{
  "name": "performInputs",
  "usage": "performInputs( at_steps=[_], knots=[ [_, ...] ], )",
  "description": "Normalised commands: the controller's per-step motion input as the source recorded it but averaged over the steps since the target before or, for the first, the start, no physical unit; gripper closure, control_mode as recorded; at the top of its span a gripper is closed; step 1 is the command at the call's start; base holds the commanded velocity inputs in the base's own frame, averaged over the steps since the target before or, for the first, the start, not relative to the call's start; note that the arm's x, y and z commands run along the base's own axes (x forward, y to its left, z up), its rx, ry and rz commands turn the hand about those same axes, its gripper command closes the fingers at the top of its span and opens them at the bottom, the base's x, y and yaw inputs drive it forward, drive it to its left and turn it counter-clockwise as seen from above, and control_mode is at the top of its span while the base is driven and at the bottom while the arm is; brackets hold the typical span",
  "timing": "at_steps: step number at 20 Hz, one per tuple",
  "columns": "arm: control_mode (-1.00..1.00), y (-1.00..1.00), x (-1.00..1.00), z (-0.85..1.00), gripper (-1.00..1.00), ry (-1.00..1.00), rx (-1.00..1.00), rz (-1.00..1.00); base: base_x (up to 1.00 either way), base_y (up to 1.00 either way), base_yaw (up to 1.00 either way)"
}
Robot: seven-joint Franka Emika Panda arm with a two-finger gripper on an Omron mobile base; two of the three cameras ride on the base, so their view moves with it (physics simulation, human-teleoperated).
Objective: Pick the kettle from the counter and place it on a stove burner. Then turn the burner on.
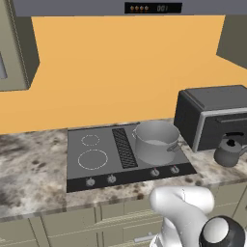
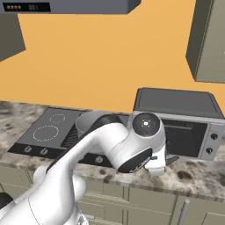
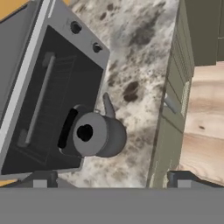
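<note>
While the fingers (image 3: 109, 179) gape empty, the kettle (image 3: 94, 133) stands against the toaster oven (image 3: 43, 96).

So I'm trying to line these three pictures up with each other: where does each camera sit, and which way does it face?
Left base view: behind the arm's left, looking forward and down at the stove, pot and kettle; white arm at lower right.
Right base view: behind the arm's right, facing the toaster oven; the arm crosses from lower left.
Hand view: on the hand, looking down at the kettle on the counter; gripper at the bottom.
Both base views share stove, pot and toaster oven.
</note>
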Motion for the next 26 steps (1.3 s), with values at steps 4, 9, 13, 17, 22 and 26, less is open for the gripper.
performInputs(
  at_steps=[4, 9, 13, 17, 22, 26],
  knots=[
    [-1.00, -0.12, 0.48, -0.06, -1.00, 0.00, 0.00, 0.00, 0.00, 0.00, 0.00],
    [-1.00, -0.14, 0.48, -0.10, -1.00, 0.00, 0.00, 0.00, 0.00, 0.00, 0.00],
    [-1.00, -0.04, 0.50, -0.26, -1.00, 0.02, 0.01, 0.00, 0.00, 0.00, 0.00],
    [-1.00, 0.00, 0.49, -0.39, -1.00, 0.07, 0.04, 0.00, 0.00, 0.00, 0.00],
    [-1.00, -0.06, 0.28, -0.48, -1.00, 0.10, 0.05, 0.00, 0.00, 0.00, 0.00],
    [-1.00, -0.08, 0.23, -0.45, -1.00, 0.06, 0.05, 0.00, 0.00, 0.00, 0.00]
  ],
)
